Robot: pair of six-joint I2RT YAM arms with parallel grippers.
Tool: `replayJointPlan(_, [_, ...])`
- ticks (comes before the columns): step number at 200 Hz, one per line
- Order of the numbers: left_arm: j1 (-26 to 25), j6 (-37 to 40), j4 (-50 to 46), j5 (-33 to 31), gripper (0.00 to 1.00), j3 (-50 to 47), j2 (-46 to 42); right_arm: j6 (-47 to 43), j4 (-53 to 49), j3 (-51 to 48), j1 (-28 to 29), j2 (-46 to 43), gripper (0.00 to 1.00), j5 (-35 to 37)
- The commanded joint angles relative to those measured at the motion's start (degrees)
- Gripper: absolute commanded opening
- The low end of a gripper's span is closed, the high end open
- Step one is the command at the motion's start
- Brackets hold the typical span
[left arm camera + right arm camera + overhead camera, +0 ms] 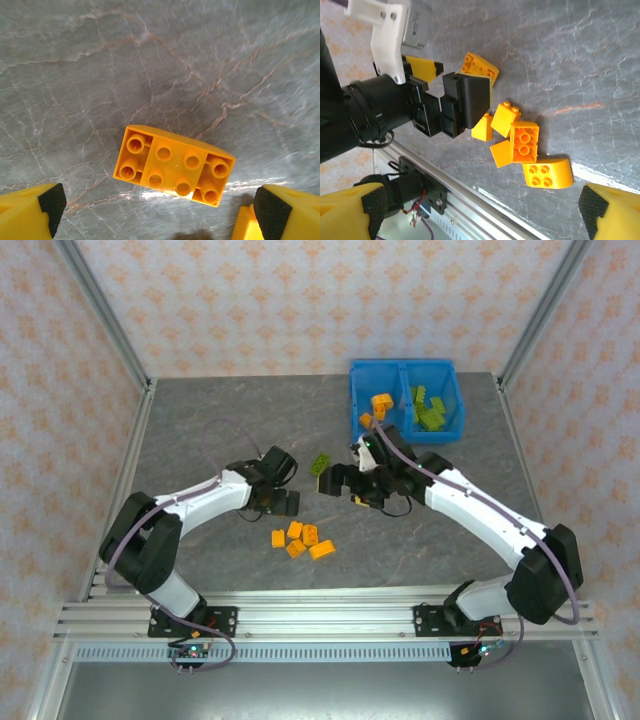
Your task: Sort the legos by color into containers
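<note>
1. Left gripper (pixel 161 207) is hovering close above the table (pixel 150 60), jaws spread wide and gripping nothing. Its pads (pixel 50 200) are sitting in the lower corners of the wrist view.
2. Orange brick (pixel 174 165) is lying just above those pads, centre frame, skewed to the line between them and touching neither.
3. Right gripper (pixel 485 205) is likewise gaping wide and empty, looking across at an orange cluster (pixel 524 142) of five bricks bunched mid-frame.
4. By my reading, a pick of the orange brick is being lined up. The next move is calling for a small wrist twist, a drop, and a close across the brick's narrow sides.
5. Left arm (pixel 190 500) is bending in from the lower left of the top view, and right arm (pixel 480 510) is reaching in from the lower right. Both wrists are meeting near centre.
6. Green brick (pixel 321 464) is lying loose between the two grippers.
7. Bin (pixel 378 366) is sitting farthest, upper right, holding orange legos (pixel 380 405) in its left compartment and green legos (pixel 430 412) in its right. The orange brick should be going into the left one.
</note>
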Motion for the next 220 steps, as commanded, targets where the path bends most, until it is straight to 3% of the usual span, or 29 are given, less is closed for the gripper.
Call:
replayJointPlan(1, [0.4,5.5,-1.6,0.8,1.00,1.6,1.6,0.0,0.0,-0.7,0.4,0.8,0.99,-0.7])
replayJointPlan(13, [0.6,5.9,-0.5,0.9,0.99,1.6,3.0,0.0,-0.3,-0.3,0.4,1.0,0.99,-0.6])
replayJointPlan(64, [0.9,5.4,2.3,4.6,0.79,0.9,6.3,-0.2,-4.1,1.6,0.4,3.0,0.99,2.5])
replayJointPlan(184, [0.9,3.9,5.3,6.9,0.64,1.1,5.7,2.0,-5.9,1.4,0.4,1.9,1.00,7.0])
replayJointPlan(220, [-0.5,3.6,6.3,9.6,0.63,3.5,1.9,3.8,-6.6,1.9,0.4,-0.2,1.00,12.5])
